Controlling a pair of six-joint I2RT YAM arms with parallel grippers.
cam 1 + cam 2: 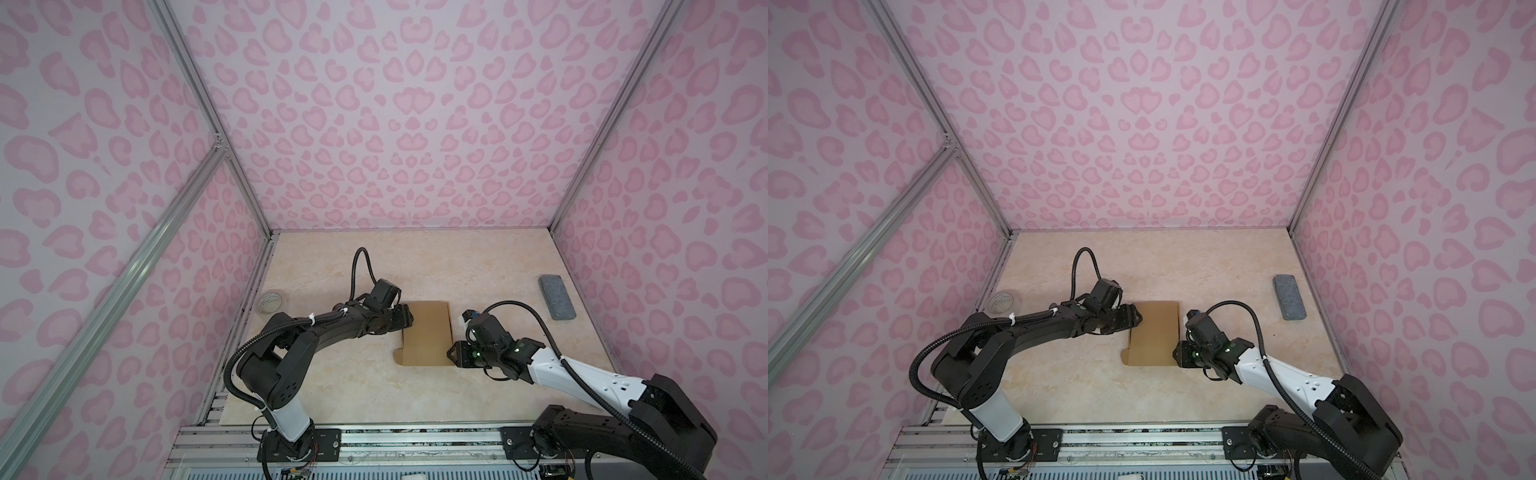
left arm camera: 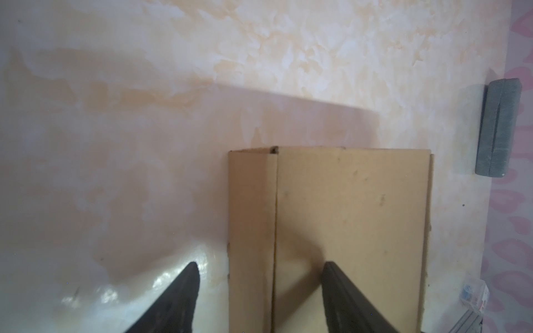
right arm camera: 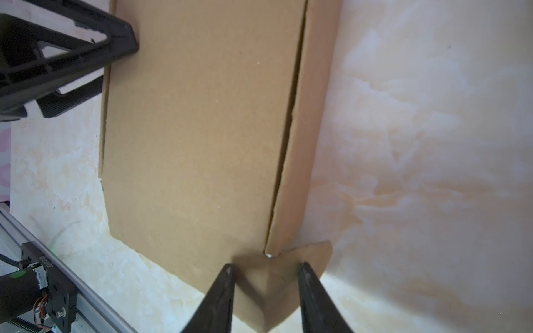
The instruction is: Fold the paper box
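Observation:
The paper box is a brown cardboard piece lying flat on the marbled table, with a rounded tab at its near left corner. My left gripper is open at the box's far left edge. In the left wrist view, the left gripper has one finger over the table and the other over the top panel. My right gripper is at the near right corner. In the right wrist view, the right gripper is open, fingertips apart over a creased corner flap beside the raised side wall.
A grey rectangular block lies at the far right near the patterned wall. A clear tape roll sits at the table's left edge. An aluminium rail runs along the front.

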